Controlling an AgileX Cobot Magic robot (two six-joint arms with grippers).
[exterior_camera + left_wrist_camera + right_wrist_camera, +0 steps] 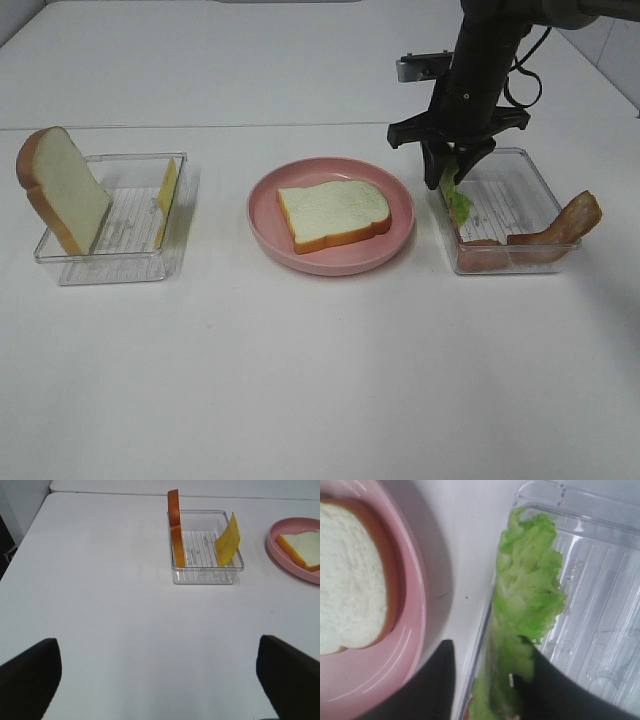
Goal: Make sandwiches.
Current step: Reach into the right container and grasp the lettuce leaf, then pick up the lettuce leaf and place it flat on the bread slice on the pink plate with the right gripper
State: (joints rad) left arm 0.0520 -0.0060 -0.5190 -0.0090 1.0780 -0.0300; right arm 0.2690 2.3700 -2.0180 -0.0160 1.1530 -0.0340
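One white bread slice [333,213] with orange-brown crust lies flat on the round pink plate [268,228]. My right gripper [452,172] is shut on the green lettuce leaf [458,203] at the left wall of the right clear tray [535,180]. In the right wrist view the lettuce [527,590] hangs between the dark fingers [547,685], beside the plate's bread [347,580]. Reddish-brown bacon strips [560,228] lean in that tray. A second bread slice [62,188] and a yellow cheese slice [167,192] lean in the left tray. My left gripper [157,642] is open and empty, short of that tray [206,575].
The left clear tray [120,262] stands at the table's left, the pink plate in the middle, the right tray at the right. A table seam [220,125] runs behind them. The right arm [490,40] reaches down from the back right. White tabletop [320,380] lies in front.
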